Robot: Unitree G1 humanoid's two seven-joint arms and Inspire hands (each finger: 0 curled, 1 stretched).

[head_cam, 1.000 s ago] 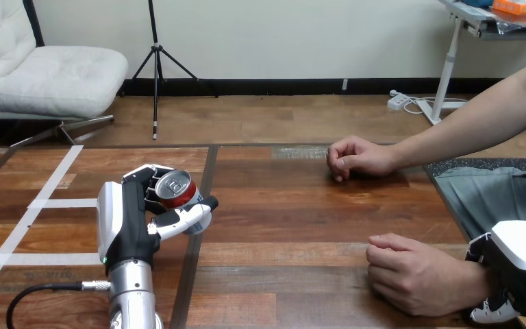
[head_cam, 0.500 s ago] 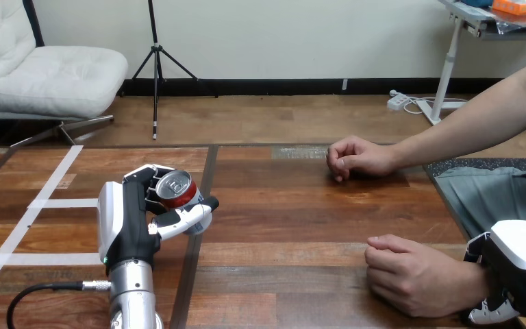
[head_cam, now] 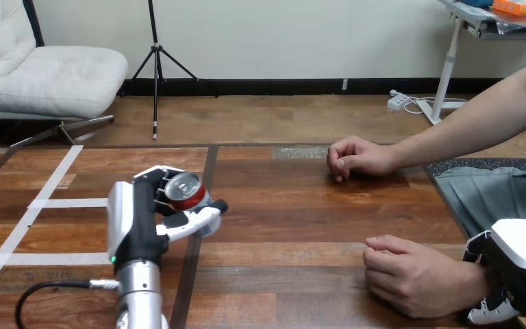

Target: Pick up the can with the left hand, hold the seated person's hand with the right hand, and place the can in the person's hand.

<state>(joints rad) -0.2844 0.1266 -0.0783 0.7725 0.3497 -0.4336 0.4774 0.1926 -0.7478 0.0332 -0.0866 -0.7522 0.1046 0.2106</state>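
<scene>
A red can (head_cam: 186, 191) with a silver top is in my left hand (head_cam: 137, 223), whose fingers and thumb curl round it, at the table's left-middle. It is tilted, with its top facing up and toward me. The person's near hand (head_cam: 411, 274) rests on the table at the lower right, loosely curled, knuckles up. My right hand (head_cam: 520, 264) is at that hand's wrist by the right edge. Its fingers lie over the wrist and its thumb shows beneath it.
The person's other hand (head_cam: 356, 157) rests as a loose fist on the table's far right. White tape lines (head_cam: 48, 203) mark the table's left part. A dark seam (head_cam: 202, 205) runs down the wooden table (head_cam: 294, 226) next to the can.
My left hand has carried the can a little to the right. The person's near hand has edged slightly left; my right hand has stayed at its wrist.
</scene>
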